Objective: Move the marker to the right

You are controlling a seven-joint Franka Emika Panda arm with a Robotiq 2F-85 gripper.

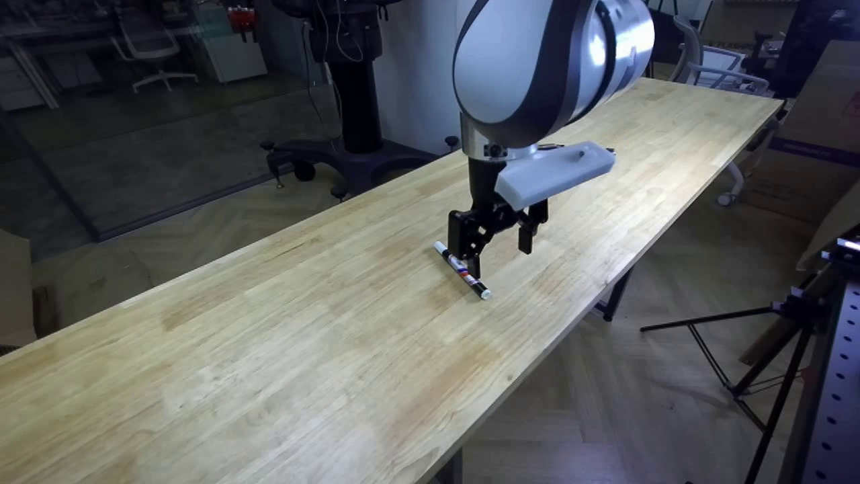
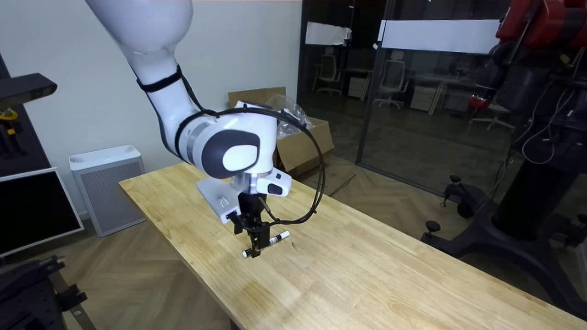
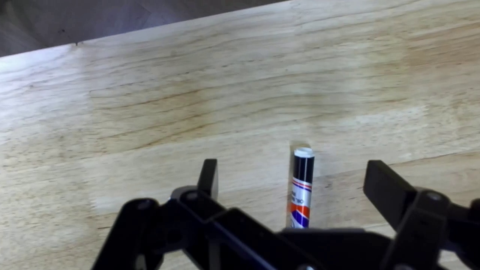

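- Gripper point(image 3: 291, 172) hangs over the wooden table point(image 1: 302, 349), fingers point(image 3: 388, 189) spread wide, gripping nothing.
- Marker point(image 1: 463, 271) lies on that table, slanting from far left to near right in an exterior view.
- Wrist view: it shows between the fingers, nearer the right one.

Both exterior views stand back, slanting down across the table point(image 1: 282, 363) toward opposite ends — shared: arm point(image 2: 169, 100), marker point(image 1: 462, 271) and black stand point(image 1: 359, 101) beyond the far edge. Wrist view — close range, facing down past the gripper point(image 3: 292, 165) onto part of the marker and one table edge, floor point(image 3: 75, 18) beyond.
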